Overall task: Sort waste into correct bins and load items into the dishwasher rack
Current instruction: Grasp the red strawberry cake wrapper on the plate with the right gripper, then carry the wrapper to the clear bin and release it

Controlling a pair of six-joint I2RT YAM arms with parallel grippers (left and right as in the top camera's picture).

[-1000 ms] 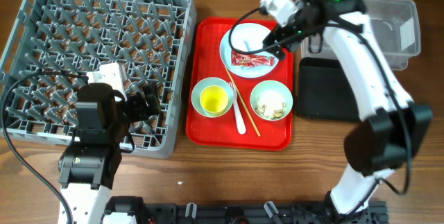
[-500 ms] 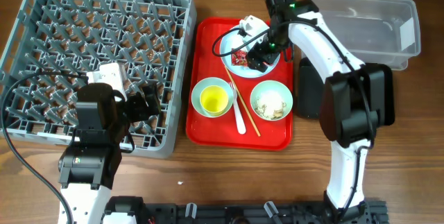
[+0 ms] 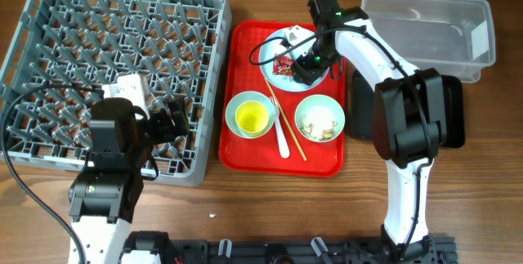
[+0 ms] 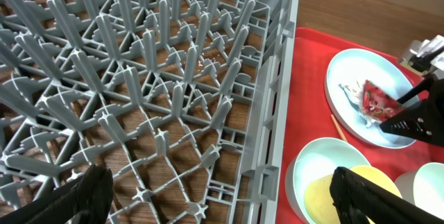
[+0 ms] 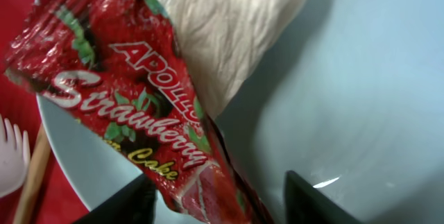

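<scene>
On the white plate (image 3: 282, 45) lies the red snack wrapper (image 3: 283, 68) with a crumpled napkin (image 5: 222, 37) beside it. My right gripper (image 3: 304, 69) is down on the plate. In the right wrist view its jaws (image 5: 218, 203) straddle the wrapper (image 5: 139, 113): the left finger touches it, the right finger stands apart. My left gripper (image 4: 225, 200) hangs wide open and empty over the right edge of the grey dishwasher rack (image 3: 24, 43). One mint bowl holds the yellow cup (image 3: 252, 115); the other bowl (image 3: 319, 118) holds food scraps.
A red tray (image 3: 245, 154) carries the plate, both bowls, a white fork (image 3: 282, 137) and chopsticks (image 3: 296, 143). The clear tub (image 3: 433, 27) sits at the back right, with the black tray (image 3: 362, 109) in front of it, partly under my right arm.
My right gripper came down to the left onto the plate and its jaws narrowed around the wrapper. The left arm has not moved.
</scene>
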